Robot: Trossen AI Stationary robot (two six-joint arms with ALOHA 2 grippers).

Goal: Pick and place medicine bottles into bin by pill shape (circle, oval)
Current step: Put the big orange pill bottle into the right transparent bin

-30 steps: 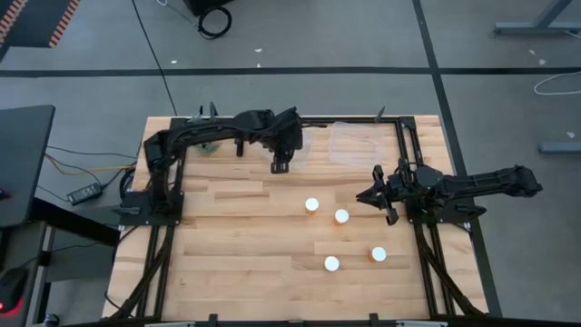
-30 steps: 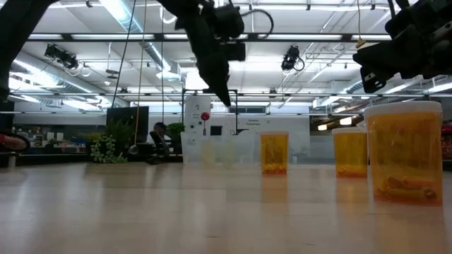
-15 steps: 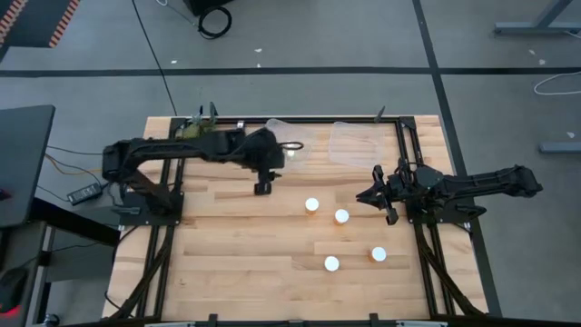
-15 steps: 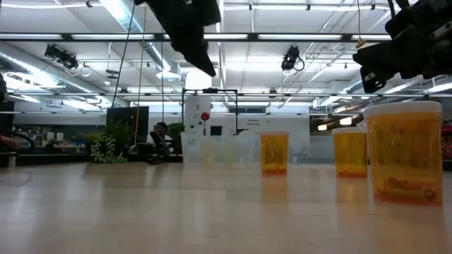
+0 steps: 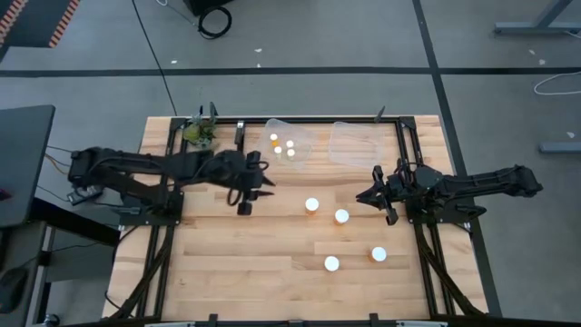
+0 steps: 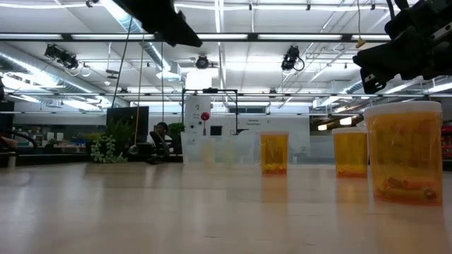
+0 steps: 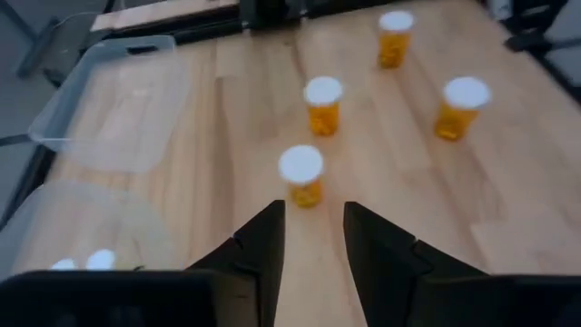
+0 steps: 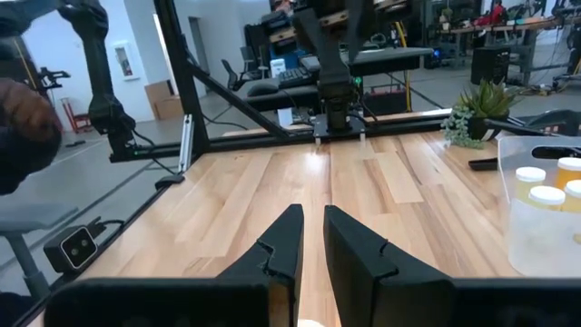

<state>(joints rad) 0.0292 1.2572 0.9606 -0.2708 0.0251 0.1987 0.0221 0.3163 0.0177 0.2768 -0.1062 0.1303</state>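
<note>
The sorting was partway done, by the look of it. Four of the medicine bottles (image 5: 283, 145) already lay in the left bin (image 5: 301, 153) at the far edge of the desk (image 5: 236, 245), while the right bin (image 5: 354, 145) beside it looked empty. Four bottles stood upright and well apart on the desk: one near the middle (image 5: 312, 204), one just right of it (image 5: 341, 216), one nearer and further right (image 5: 379, 254), and one nearest of all (image 5: 331, 263).

The left hand (image 5: 245, 202) hung above the desk, left of the middle bottle and near the bins, holding nothing; in its wrist view its fingers (image 7: 263, 245) stood a little apart with bare wood between them. I judged the step in hand to be drawing the empty hand back from the bin. The next move would call for lining the fingers up over the closest white cap (image 7: 300, 164), spreading them wide enough to pass round the bottle, and lowering squarely so it was not tipped. The pill shape inside could not be read.

The right hand (image 5: 370, 196) waited at the right side of the desk, its fingers pressed together and empty.

The desk was pale planked wood inside a dark frame. A small green plant (image 5: 200, 133) sat at its far left corner. Beyond lay a large workshop hall with strip lights and other benches.
</note>
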